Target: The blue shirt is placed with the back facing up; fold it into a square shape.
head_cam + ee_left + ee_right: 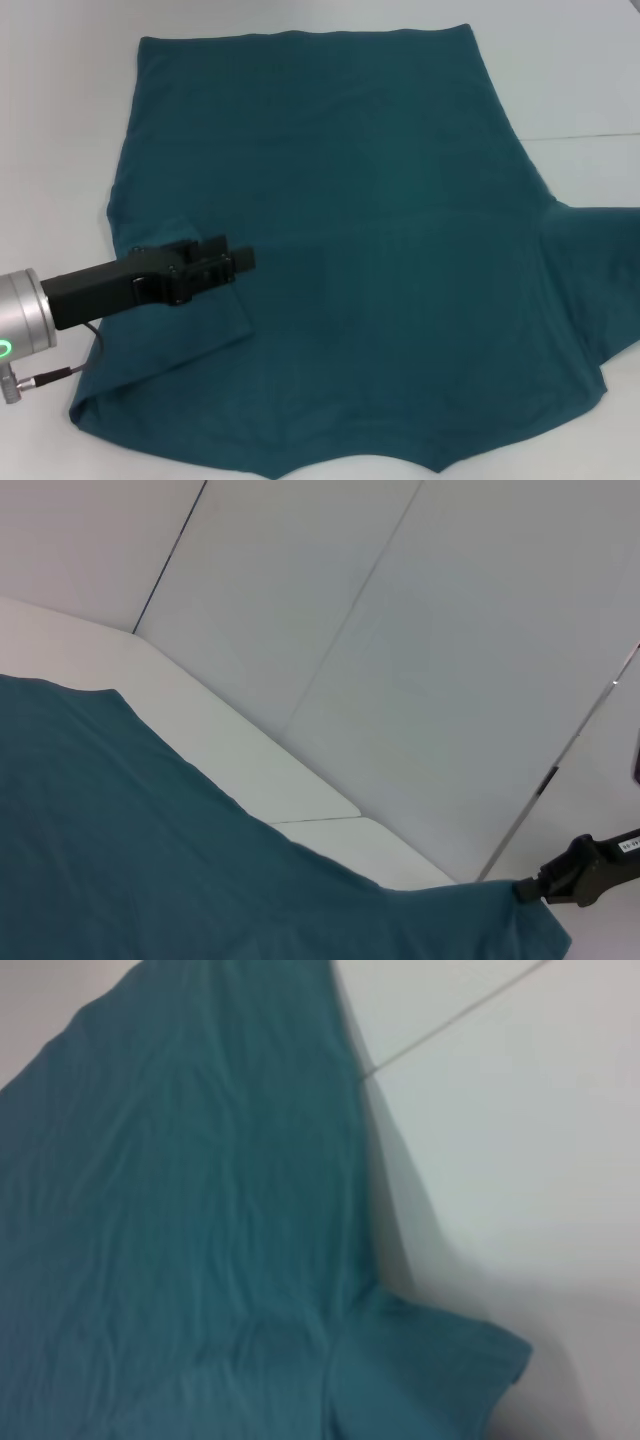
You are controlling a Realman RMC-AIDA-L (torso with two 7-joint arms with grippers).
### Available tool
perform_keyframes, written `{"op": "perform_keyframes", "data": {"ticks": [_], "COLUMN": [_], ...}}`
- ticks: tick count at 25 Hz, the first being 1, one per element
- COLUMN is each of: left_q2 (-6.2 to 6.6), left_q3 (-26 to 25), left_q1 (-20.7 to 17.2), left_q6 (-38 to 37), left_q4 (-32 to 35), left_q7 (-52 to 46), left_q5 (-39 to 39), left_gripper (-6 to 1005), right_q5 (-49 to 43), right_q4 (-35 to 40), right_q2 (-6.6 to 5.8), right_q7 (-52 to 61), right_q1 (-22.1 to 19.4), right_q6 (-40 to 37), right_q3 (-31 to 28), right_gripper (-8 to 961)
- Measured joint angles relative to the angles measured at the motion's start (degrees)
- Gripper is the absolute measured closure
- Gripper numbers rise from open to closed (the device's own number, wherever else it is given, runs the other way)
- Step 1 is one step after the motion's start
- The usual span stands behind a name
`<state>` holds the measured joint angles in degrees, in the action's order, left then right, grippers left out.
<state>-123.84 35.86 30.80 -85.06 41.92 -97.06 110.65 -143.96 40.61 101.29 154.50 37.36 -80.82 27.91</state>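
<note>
Presently, only one gripper is in evidence in the head view: the left gripper (225, 262), a black unit on a silver-cuffed arm, reaching in from the robot's left over the folded-in sleeve area of the blue shirt (340, 240). Its fingers are partly open, pointing toward the middle of the garment, and whether they pinch any cloth or merely rest above it cannot be told from the head view. The left wrist view does not show those fingers at all. A small black fitting (585, 870) appears at the edge of that view, just beside the shirt's far corner; it is the right gripper. The right gripper appears in no other view; the right wrist camera looks down on fabric and bare surface only.

Count: one shirt, two grippers visible. The shirt lies spread flat on the white table (60, 120), plain side up, with no lettering showing. Directly beneath and behind the left gripper, the sleeve on that side is turned inward onto the body, forming a doubled layer with a visible folded edge. Well apart from the left gripper, on the opposite side, the other sleeve (430, 1370) is held extended outward above the table by the right gripper. The hem lies at the far end from the left gripper, straight and unfolded.
</note>
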Motion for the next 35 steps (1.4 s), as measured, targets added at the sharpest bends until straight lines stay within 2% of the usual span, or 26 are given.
{"op": "perform_keyframes", "data": {"ticks": [5, 15, 35], "left_q2": [0.0, 0.0, 0.05], "left_q3": [-0.01, -0.36, -0.44], "left_q1": [0.2, 0.26, 0.58], "left_q6": [0.48, 0.74, 1.49], "left_q4": [0.0, 0.0, 0.0], "left_q7": [-0.02, -0.06, -0.07], "left_q5": [0.0, 0.0, 0.0], "left_gripper": [416, 414, 416], "right_q5": [0.0, -0.15, -0.73], "right_q4": [-1.49, -2.78, -2.13], "right_q2": [1.11, 3.99, 6.87], "right_q7": [-0.35, -0.43, -1.98], "right_q1": [2.17, 7.67, 12.76], "right_q6": [-0.23, 0.1, 5.83], "right_q3": [1.62, 8.8, 25.66], "right_gripper": [943, 944, 941]}}
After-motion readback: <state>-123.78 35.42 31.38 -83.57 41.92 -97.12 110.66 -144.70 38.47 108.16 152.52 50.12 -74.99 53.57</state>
